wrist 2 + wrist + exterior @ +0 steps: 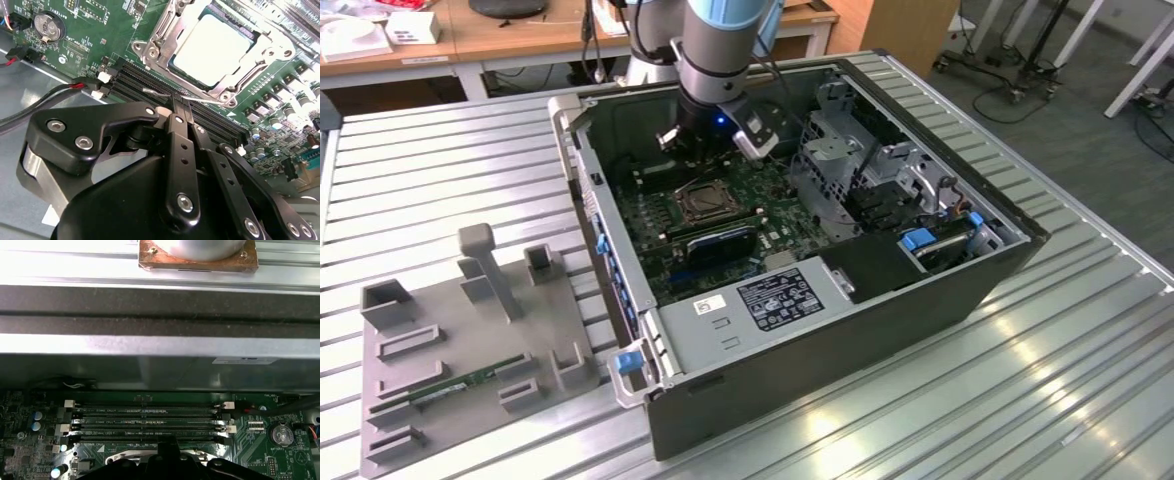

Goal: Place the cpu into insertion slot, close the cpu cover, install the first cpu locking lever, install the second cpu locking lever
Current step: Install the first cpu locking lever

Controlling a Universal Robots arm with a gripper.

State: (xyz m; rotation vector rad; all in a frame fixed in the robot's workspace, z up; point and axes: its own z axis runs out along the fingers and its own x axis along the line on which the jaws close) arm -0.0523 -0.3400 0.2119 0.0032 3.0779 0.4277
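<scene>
In the second wrist view the black pincer (181,103) has its two fingers drawn together, with hardly a gap at the tips. The tips sit right at a thin silvery locking lever (152,92); I cannot tell whether the wire is actually pinched between them. The lever runs along the edge of the long black memory slots (145,80).

Just beyond the slots lies the cpu cover (161,32), folded down flat over its socket. The cpu (212,50) shows pale through the cover's square cut-out, seated in place, near the pincer tips but apart from them. Farther off on the green motherboard (105,35) is a round coin cell (47,25).

In the first wrist view the pincer (167,447) hangs over the same memory slots (150,422).

In the exterior view the arm (718,50) reaches down into the open computer case (854,330), above the insertion slot (707,203). The case rests on a slatted metal desk (454,170). A grey fixture (440,340) lies towards the exterior view's left.
</scene>
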